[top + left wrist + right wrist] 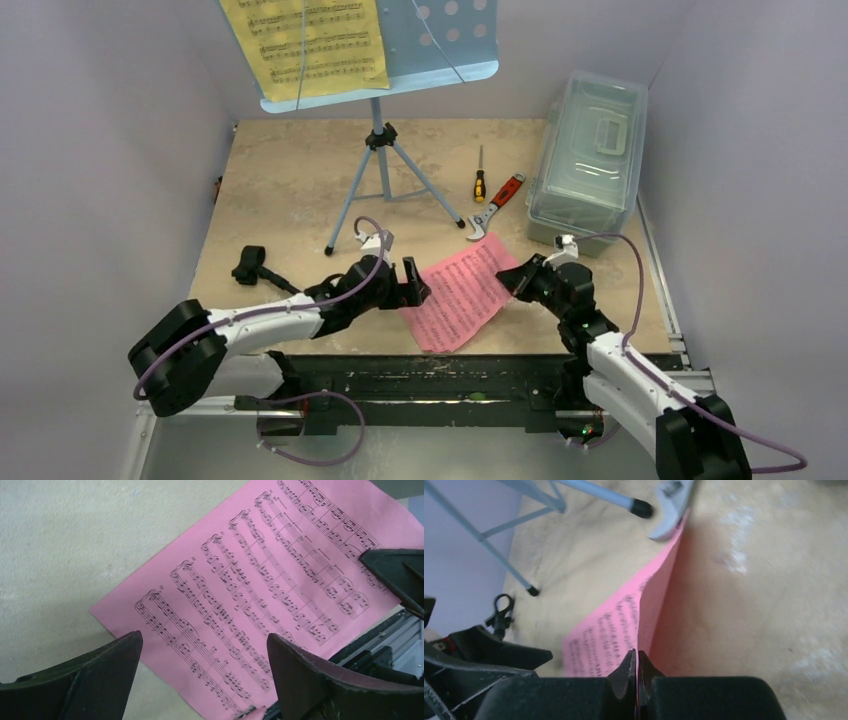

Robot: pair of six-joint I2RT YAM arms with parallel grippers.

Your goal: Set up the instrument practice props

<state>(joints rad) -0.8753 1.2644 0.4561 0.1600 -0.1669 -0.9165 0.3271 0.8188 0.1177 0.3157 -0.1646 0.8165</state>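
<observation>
- The pink page [463, 290] of sheet music lies on the counter [290, 170] near its front edge, between the two arms.
- The right claw [636, 672] is pinched shut on the page's right-hand edge. Seen from the right wrist, that edge is raised off the counter, and the paper slopes down to the left.
- The left claw [205, 672] is spread wide and holds nothing. It hangs over the page's left part, with the printed staves showing between its two fingers [100, 677].
- The wrench [497, 205] lies just beyond the page. Its metal head is right beside the page's far corner; I cannot tell whether they touch.
- The screwdriver [480, 180] lies just left of the wrench, further back.
- The light blue music stand [440, 45] stands upright at the back of the counter. One tripod foot sits close to the wrench head.
- The yellow page [305, 40] rests on the left half of the stand's shelf; the right half is bare.
- A clear lidded box [590, 150] sits at the right side of the counter, behind the right claw and apart from the page.
- A black clip on a thin rod [252, 265] lies on the counter at the left, next to the left arm.
</observation>
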